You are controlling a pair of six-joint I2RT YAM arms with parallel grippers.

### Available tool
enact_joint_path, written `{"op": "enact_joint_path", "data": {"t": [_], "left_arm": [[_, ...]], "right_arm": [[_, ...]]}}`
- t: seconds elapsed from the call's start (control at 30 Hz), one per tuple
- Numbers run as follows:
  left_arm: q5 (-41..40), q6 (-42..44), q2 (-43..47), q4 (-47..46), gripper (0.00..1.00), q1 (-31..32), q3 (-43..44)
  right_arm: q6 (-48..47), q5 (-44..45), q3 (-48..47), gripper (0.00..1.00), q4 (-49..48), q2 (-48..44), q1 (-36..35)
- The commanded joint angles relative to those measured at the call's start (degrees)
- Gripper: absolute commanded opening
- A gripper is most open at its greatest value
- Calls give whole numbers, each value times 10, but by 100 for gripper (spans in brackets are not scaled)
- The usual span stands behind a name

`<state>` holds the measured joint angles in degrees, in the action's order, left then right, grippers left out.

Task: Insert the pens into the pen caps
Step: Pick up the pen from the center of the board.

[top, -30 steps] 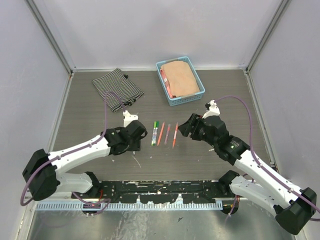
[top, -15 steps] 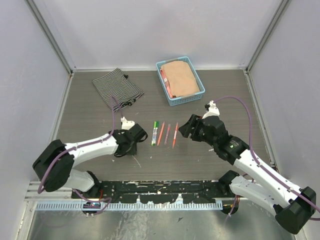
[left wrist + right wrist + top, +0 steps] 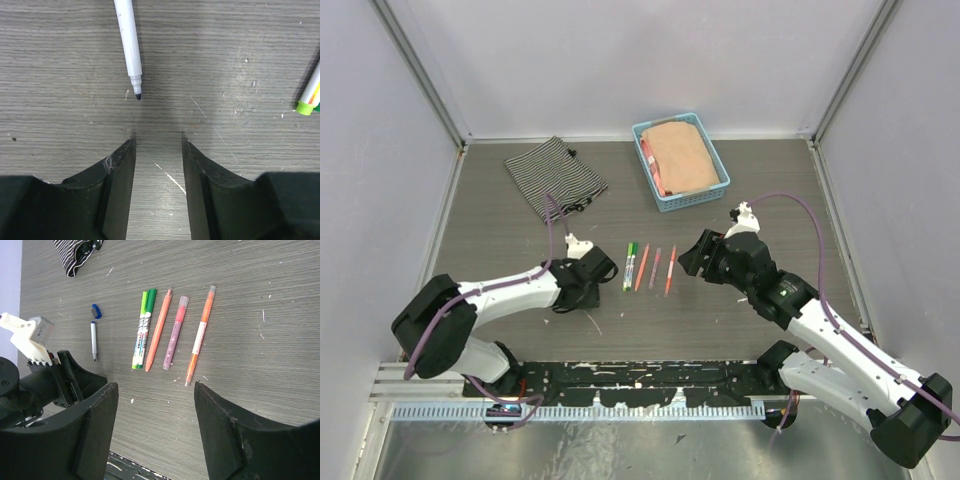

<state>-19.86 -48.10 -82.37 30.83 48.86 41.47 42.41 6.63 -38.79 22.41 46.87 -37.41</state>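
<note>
Beyond the pens (image 3: pixel 158 330), striped cloth (image 3: pixel 555 178) far left, blue basket (image 3: pixel 693 198) right

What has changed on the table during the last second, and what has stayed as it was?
The left arm folded lower toward the table, and the left gripper shifted slightly toward the row of pens. It took hold of nothing: its jaws stand open just short of the white pen. The right gripper, the pens, the striped cloth and the basket stayed put.
</note>
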Motion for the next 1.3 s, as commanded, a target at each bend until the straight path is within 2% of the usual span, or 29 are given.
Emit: {"op": "enact_joint_path", "data": {"t": [0.0, 0.13, 0.37, 0.53, 0.8, 0.97, 1.13, 1.27], "left_arm": [[-15, -2, 25, -1, 51, -15, 6], [-13, 26, 37, 1, 54, -63, 22], [31, 92, 9, -22, 54, -138, 35], [80, 123, -18, -72, 53, -145, 41], [48, 131, -64, -66, 52, -146, 73], [29, 131, -85, -51, 42, -147, 86], [24, 131, -90, -49, 36, -146, 83], [32, 131, -94, -49, 27, -147, 81]], "right_arm": [[-3, 15, -26, 67, -5, -9, -1], [-4, 15, -25, 67, -4, -10, -2], [-8, 14, -27, 67, 0, -9, -2], [-9, 15, -27, 67, 2, -8, -2], [-9, 19, -28, 67, 9, -10, -2], [-11, 23, -29, 67, 13, -9, -2], [-13, 23, -31, 67, 13, -3, -2], [-15, 22, -33, 67, 12, 2, -2]]}}
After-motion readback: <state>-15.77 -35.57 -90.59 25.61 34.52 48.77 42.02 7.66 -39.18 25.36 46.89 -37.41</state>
